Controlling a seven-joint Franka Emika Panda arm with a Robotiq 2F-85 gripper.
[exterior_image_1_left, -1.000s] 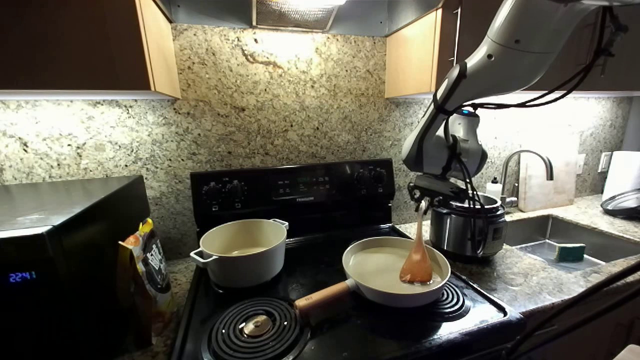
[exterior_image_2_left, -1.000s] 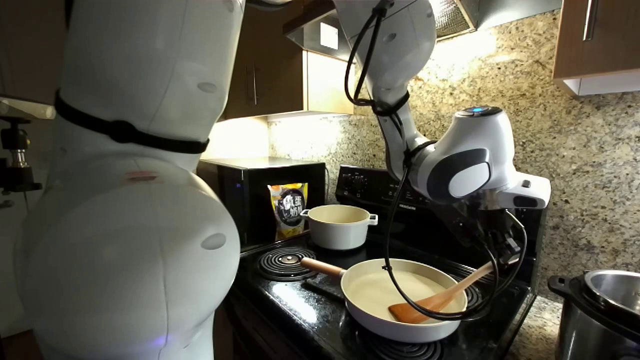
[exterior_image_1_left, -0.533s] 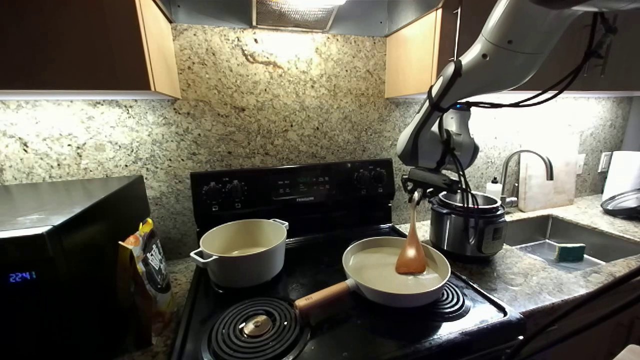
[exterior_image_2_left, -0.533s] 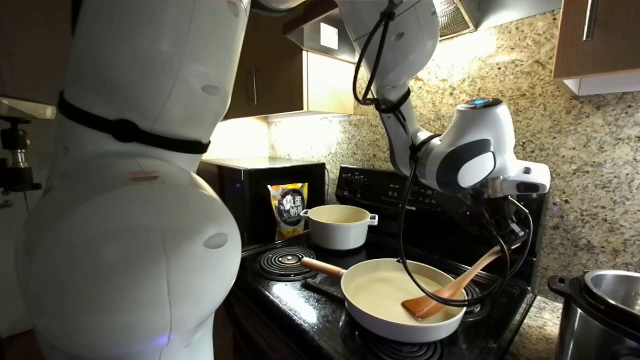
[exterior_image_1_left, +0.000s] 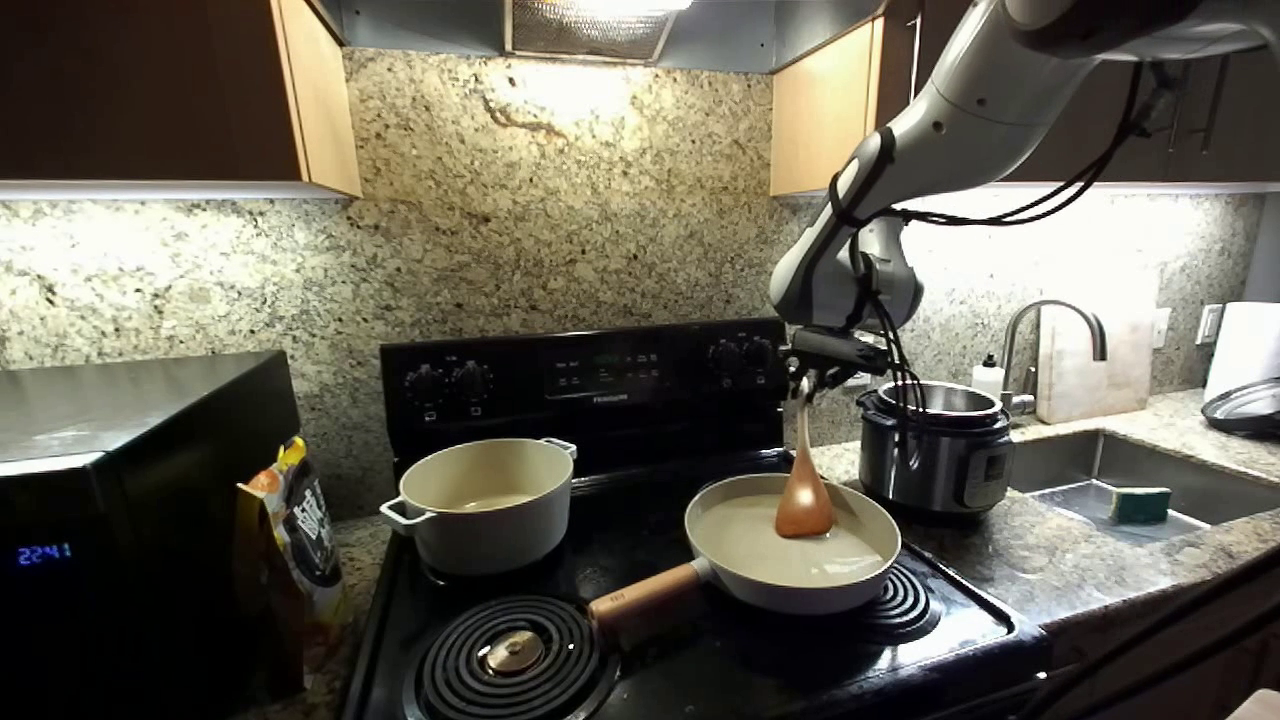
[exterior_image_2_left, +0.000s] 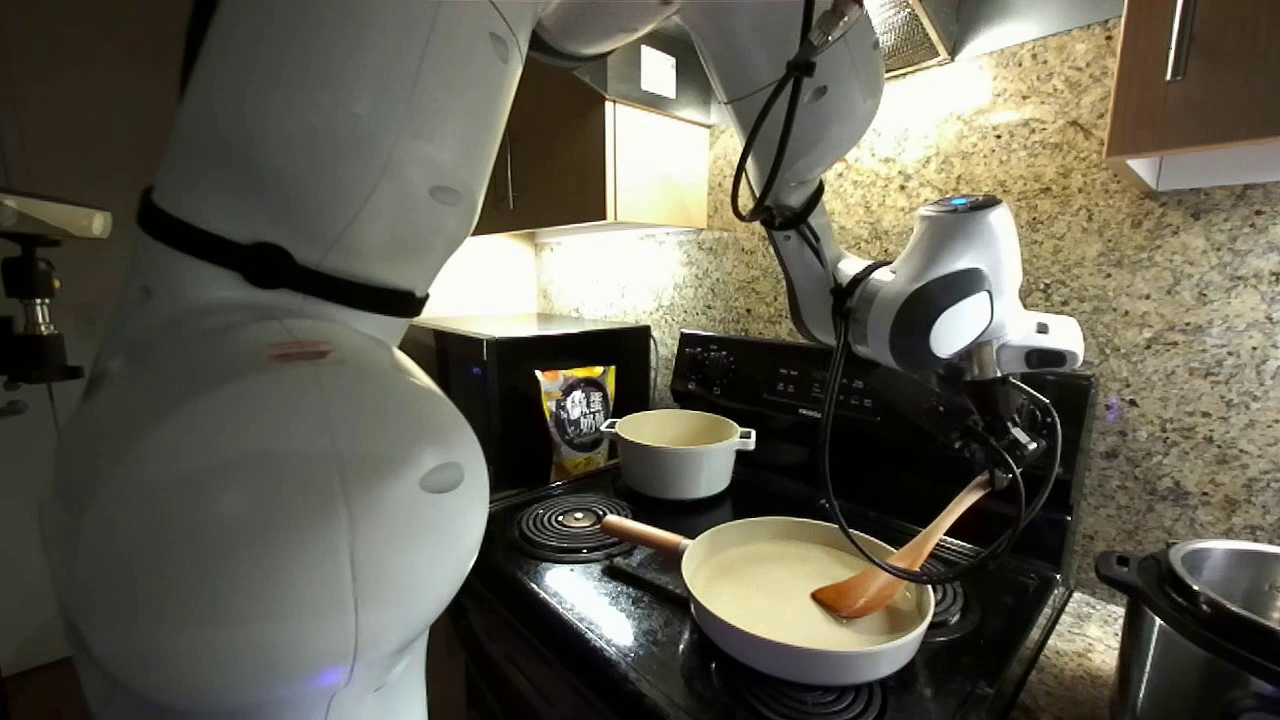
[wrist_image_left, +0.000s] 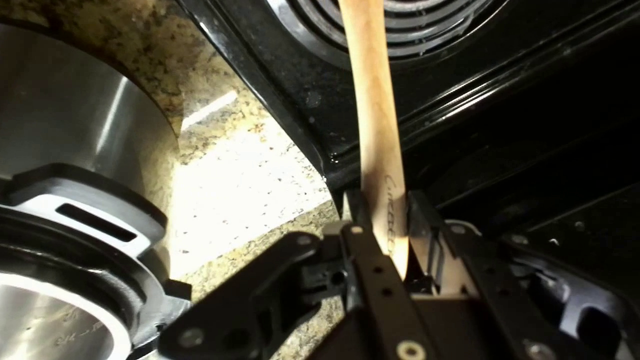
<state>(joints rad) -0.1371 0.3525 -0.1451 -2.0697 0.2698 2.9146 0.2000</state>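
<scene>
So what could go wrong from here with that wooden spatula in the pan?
The gripper holds the wooden spatula near its upper end, so it might twist or slip. In an exterior view, the black cable loop crosses in front of the pan, so it could snag or dip into it.

- "22:41" in blue digits (exterior_image_1_left: 44, 554) on the front of the black microwave (exterior_image_1_left: 150, 520).
- "FRIGIDAIRE" in small pale capitals on the stove back panel (exterior_image_1_left: 590, 425); the tinier print around it is too small to read.
- Large white East Asian characters on the yellow and black bag (exterior_image_2_left: 578, 420) — visible in both exterior views, too blurred to transcribe surely.
- A script word starting with a capital C on the wooden spatula (wrist_image_left: 377, 110), its other letters unclear.
- Faint fraction marks, apparently "1/2" and "2/3", inside the steel inner pot (wrist_image_left: 55, 320).
- A mark on the pan handle (exterior_image_1_left: 648, 590) and a white label (exterior_image_2_left: 658, 72) on the range hood (exterior_image_2_left: 615, 82) — both illegible.
</scene>
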